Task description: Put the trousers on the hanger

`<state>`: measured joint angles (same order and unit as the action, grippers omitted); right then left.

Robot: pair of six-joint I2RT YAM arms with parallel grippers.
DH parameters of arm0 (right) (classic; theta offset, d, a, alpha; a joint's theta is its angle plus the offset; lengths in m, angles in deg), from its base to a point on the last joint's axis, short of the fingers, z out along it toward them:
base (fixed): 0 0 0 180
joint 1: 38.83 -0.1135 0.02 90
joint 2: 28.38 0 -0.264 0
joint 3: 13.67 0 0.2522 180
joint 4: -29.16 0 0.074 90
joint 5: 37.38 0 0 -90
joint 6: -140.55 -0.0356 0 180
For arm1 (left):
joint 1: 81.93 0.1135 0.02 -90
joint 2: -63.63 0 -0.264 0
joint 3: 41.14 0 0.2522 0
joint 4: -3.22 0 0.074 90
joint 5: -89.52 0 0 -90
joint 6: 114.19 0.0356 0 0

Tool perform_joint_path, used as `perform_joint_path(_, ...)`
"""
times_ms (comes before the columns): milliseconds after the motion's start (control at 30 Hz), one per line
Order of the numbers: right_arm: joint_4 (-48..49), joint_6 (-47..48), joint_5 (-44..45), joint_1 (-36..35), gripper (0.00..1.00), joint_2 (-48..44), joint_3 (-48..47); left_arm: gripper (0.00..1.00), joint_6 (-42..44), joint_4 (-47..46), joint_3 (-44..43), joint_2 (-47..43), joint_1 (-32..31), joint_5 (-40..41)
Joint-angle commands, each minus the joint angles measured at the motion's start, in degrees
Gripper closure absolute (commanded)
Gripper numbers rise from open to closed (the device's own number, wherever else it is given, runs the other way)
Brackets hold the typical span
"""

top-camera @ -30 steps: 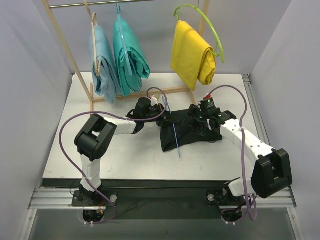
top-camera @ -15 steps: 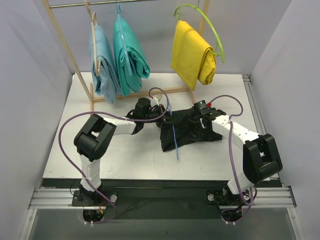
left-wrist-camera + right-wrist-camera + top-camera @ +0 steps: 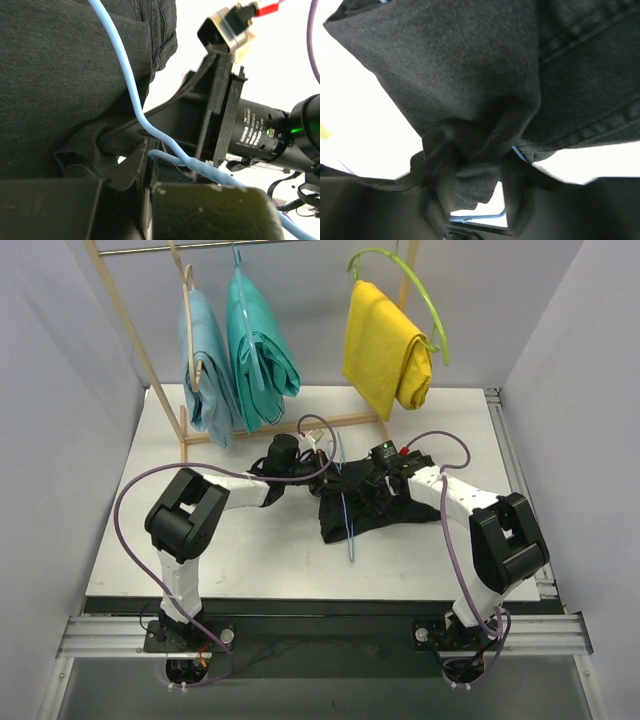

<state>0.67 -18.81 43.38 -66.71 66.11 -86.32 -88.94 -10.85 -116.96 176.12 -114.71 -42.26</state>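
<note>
Pinching a bunched fold of the trousers (image 3: 470, 75), the right gripper (image 3: 472, 200) faces the left gripper (image 3: 149, 192), clamped on the hanger (image 3: 131, 95).

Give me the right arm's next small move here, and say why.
Probably lift slightly and draw the cloth toward the wire. The right gripper has its jaws pinched on a bunched fold of the trousers, which lie on the table. The hanger lies across them, with the left gripper shut on one end. Raising the fold should make room to feed it through.
</note>
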Motion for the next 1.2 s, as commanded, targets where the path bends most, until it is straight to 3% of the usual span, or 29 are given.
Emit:
perform_joint_path(0, 1.88, -1.22, -0.08, -0.6, 0.79, 0.86, -1.93, 1.0, 4.81, 3.75, 0.71, -3.32, 0.6, -2.77)
perform_joint_path(33, 2.06, -0.43, -0.17, -0.42, 0.85, 0.6, -2.62, 1.0, 4.9, 3.58, 0.89, -3.59, 1.13, -3.22)
perform_joint_path(67, 1.89, 1.41, -0.17, -0.16, 1.0, 0.51, -3.06, 1.0, 5.07, 3.49, 1.24, -4.11, 1.48, -3.39)
perform_joint_path(433, 1.01, 11.17, 0.37, 4.06, 1.0, -7.83, -6.75, 1.0, 14.82, 19.56, -3.75, -6.41, 5.35, -1.2)
perform_joint_path(767, -4.26, 22.42, -1.23, 4.76, 1.0, -10.56, -19.67, 1.0, 21.33, 30.1, -11.58, -3.77, 6.14, 1.08)
perform_joint_path(1033, -8.12, 27.61, -3.24, 5.11, 1.0, -11.0, -27.05, 1.0, 19.75, 31.17, -16.24, -0.17, 7.37, 2.4)
perform_joint_path(1167, -9.89, 29.81, -4.73, 7.3, 1.0, -12.93, -26.46, 1.0, 19.58, 32.05, -18.09, 1.42, 7.99, 3.46)
